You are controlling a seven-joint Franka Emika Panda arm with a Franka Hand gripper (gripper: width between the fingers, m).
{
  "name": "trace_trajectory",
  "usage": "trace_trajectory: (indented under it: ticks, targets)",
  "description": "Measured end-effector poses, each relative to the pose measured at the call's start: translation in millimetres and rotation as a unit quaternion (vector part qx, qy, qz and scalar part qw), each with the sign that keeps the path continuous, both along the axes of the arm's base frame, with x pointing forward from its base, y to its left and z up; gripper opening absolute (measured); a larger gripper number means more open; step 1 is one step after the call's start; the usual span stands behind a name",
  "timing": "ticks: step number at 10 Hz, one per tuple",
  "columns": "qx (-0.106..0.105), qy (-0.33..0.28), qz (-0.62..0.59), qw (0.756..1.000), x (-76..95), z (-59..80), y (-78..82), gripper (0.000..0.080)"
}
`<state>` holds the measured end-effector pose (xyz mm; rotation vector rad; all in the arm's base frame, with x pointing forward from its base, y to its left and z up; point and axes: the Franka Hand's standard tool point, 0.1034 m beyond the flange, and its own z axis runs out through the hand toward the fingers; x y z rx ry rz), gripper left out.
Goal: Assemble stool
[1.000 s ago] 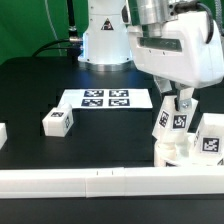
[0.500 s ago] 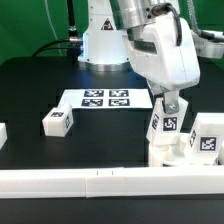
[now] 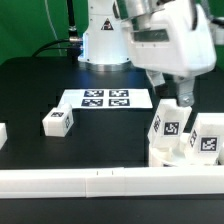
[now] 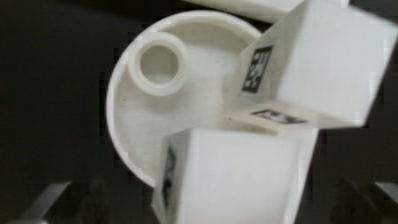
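White leg (image 3: 167, 126) upright on seat (image 3: 161, 155); gripper (image 3: 178, 96), jaws apart, just above.

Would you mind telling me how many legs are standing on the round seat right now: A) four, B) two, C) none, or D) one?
B: a first leg and a second leg stand upright on the seat, while a third leg lies apart from it.

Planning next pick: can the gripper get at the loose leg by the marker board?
Probably yes: the leg lies alone on the table, nothing over it; the gripper hangs free above the seat.
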<state>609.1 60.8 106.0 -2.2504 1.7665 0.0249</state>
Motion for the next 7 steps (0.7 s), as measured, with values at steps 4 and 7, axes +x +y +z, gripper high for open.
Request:
trace_trajectory:
  ticks: [4,7]
  targets:
    - [-0.024,-0.036,0.129,0.991,4.0,19.1,10.2,0.0649]
    - [-0.060,-0.068,0.324,0.942,4.7,13.9,1.5,0.0649]
